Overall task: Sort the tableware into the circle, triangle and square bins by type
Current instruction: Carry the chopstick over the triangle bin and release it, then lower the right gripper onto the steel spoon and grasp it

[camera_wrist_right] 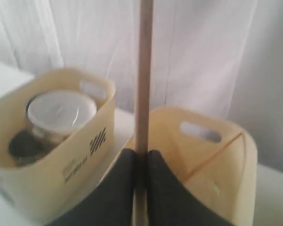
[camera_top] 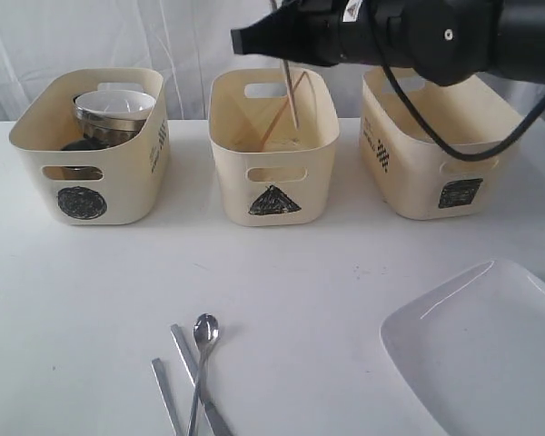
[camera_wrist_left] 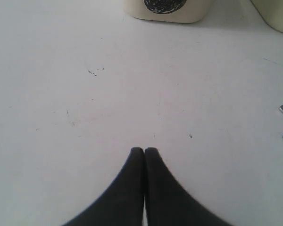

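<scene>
Wooden chopstick (camera_wrist_right: 143,70) stands pinched upright between my right gripper's (camera_wrist_right: 141,153) nearly closed fingers, tip over the triangle bin (camera_top: 271,173), so I should lower it well inside beside the second stick (camera_wrist_right: 214,156) before releasing, while my left gripper (camera_wrist_left: 144,149) hangs shut, empty, above the table (camera_wrist_left: 132,94).

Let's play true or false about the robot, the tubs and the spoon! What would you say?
1. The right tool pinches a wooden chopstick above the triangle tub. True.
2. The spoon is inside a tub. False: it lies on the table.
3. The left tool is holding a fork. False: it is shut and empty, above bare table.
4. The white plate lies on the table. True.
</scene>
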Robot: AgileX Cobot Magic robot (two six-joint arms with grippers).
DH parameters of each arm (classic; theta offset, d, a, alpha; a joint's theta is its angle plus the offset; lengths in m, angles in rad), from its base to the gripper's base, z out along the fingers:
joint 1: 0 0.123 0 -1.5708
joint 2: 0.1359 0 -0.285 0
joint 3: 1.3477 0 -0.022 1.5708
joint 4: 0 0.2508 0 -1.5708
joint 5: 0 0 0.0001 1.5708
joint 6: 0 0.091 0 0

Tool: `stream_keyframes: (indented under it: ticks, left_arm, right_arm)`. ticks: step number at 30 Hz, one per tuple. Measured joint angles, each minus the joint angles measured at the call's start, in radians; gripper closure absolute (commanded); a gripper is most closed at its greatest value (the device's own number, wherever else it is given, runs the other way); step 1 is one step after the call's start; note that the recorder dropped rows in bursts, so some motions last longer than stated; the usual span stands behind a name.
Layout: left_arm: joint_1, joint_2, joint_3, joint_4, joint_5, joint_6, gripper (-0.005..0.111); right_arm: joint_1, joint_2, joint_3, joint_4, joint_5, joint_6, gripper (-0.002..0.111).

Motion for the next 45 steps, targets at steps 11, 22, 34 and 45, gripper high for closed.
stream_keyframes:
  ticks: [11, 22, 34, 45]
  left_arm:
    - [0.0, 0.0, 0.0, 0.0, 0.0, 0.0, 0.107]
    - [0.0, 0.0, 0.0, 0.0, 0.0, 0.0, 0.107]
    - [0.0, 0.0, 0.0, 0.0, 0.0, 0.0, 0.107]
    - [0.0, 0.0, 0.0, 0.0, 0.0, 0.0, 0.107]
  right_arm:
    - [-0.04, 0.221, 0.0, 0.009, -0.43, 0.023, 0.102]
    - [-0.042, 0.374, 0.0, 0.143, -0.476, 0.003, 0.068]
    - [-0.042, 0.009, 0.0, 0.208, 0.522, 0.006, 0.068]
    - [0.243, 0.081, 0.042, 0.406, 0.697, -0.096, 0.068]
